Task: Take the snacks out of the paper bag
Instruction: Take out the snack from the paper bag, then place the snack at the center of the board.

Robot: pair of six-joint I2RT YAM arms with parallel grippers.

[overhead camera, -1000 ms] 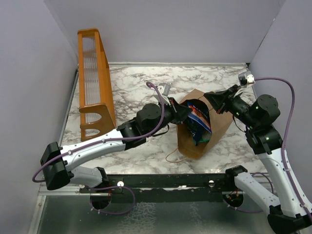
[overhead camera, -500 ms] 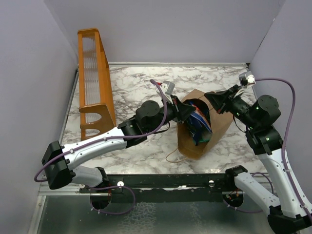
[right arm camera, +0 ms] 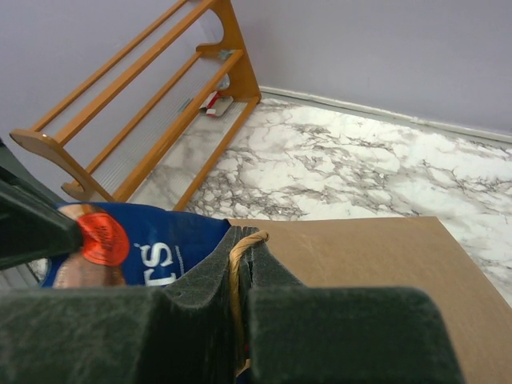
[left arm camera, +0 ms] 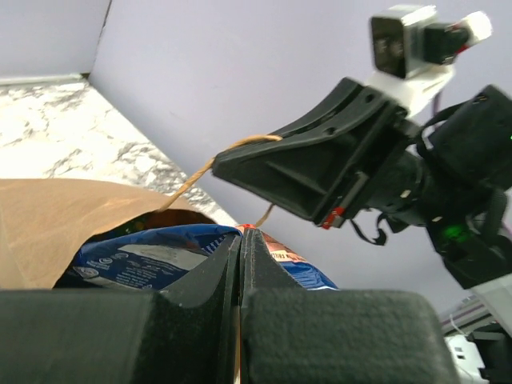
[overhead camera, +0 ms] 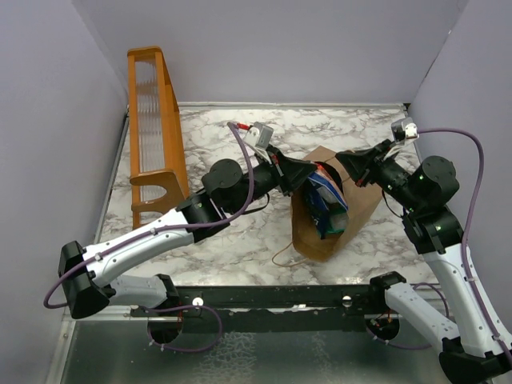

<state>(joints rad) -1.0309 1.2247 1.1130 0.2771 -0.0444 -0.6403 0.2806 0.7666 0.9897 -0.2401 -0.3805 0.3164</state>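
We log one bag, long axis tilted, mouth towards the left claw. That claw grips a blue packet. The right claw pinches the bag's cord.

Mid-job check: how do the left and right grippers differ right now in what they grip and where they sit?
The left gripper pinches the top edge of a blue snack packet; the right gripper pinches the cord handle of the paper bag. The left gripper comes at the bag's mouth from the left, the right gripper from the right. Both are shut, close together at the mouth.
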